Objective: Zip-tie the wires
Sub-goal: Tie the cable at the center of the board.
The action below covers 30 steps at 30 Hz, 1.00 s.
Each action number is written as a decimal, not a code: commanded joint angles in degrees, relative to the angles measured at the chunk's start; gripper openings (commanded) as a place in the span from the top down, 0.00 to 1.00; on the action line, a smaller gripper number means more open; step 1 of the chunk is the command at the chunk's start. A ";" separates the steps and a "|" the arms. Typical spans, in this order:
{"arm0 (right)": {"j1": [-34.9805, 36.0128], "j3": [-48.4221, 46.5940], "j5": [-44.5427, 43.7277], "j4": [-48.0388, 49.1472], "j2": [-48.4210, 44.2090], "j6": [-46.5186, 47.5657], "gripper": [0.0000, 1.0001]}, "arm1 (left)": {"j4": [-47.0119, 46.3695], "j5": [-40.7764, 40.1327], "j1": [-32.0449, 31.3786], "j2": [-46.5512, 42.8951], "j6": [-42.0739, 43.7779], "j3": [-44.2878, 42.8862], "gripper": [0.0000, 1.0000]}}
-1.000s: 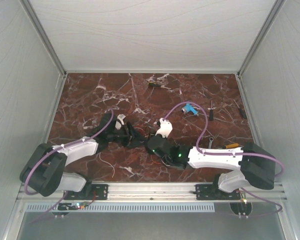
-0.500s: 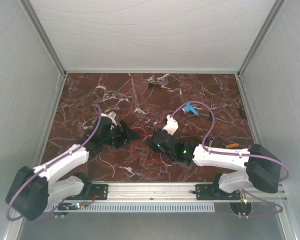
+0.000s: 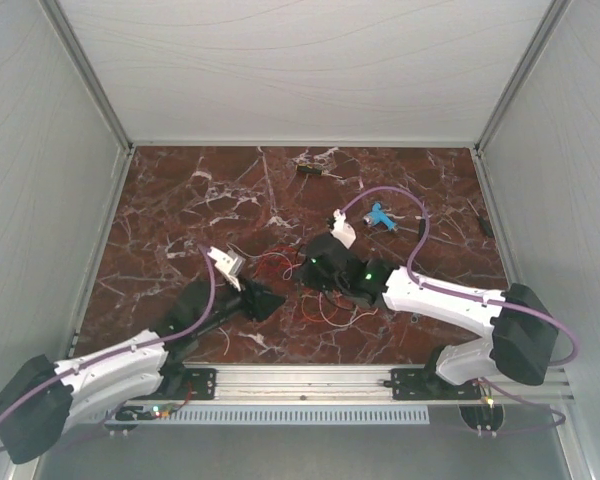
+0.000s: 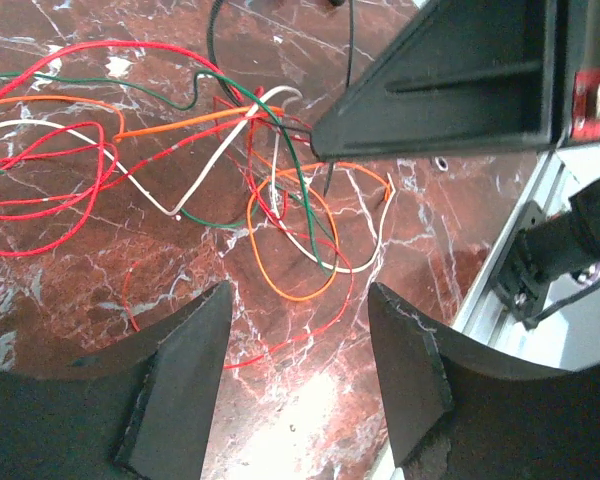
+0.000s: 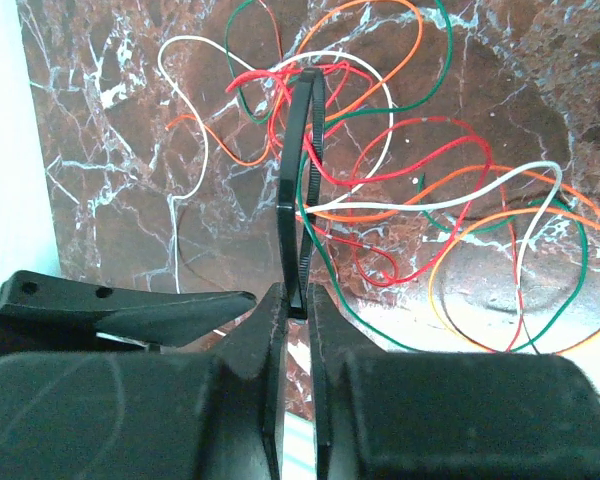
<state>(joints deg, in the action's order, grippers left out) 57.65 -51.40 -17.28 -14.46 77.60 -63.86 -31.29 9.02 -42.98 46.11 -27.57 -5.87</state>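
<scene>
The wires (image 5: 265, 80) lie tangled on the table (image 3: 180, 200) between the arms. The zip tie (image 5: 286, 215) loops loosely round several strands, its ends clenched in the right pincer (image 5: 298, 300). The left pincer (image 4: 300, 300) hangs released and empty. Cinching apparently remains.

Wires (image 4: 280, 160) between left gripper (image 4: 300, 300), right gripper (image 5: 298, 300)

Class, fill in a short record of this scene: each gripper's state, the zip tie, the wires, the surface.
Left gripper: open, holding nothing
Right gripper: shut on the zip tie
Zip tie: black, bent into a narrow loop, its top among the wires
Wires: loose tangle of red, white, orange and green strands
Surface: dark red marble table
</scene>
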 commanded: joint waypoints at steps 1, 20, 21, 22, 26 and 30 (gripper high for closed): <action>-0.59 -3.13 2.78 -5.85 1.29 -1.35 1.00 | -20.30 2.74 -0.44 2.52 7.25 3.12 0.43; -1.83 -2.09 5.64 -4.83 0.69 -4.08 1.00 | -36.10 4.18 -0.43 22.60 2.60 -2.06 0.54; -1.87 -1.98 6.02 -4.58 0.81 -4.28 1.00 | -36.39 4.55 -0.39 23.23 2.27 -2.26 0.56; -1.87 -2.01 6.22 -4.38 0.93 -4.60 1.00 | -36.55 4.88 -0.43 23.73 2.07 -2.49 0.57; -1.91 -1.48 7.07 -3.43 1.20 -5.46 1.00 | -36.88 4.12 -0.41 25.02 1.33 -2.92 0.60; -1.87 -1.23 7.55 -3.04 1.27 -6.10 1.00 | -37.21 3.95 -0.44 25.62 0.99 -2.95 0.66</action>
<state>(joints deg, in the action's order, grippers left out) 56.07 -53.30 -10.66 -19.51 78.94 -68.31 -62.57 12.86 -43.24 71.22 -25.89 -6.46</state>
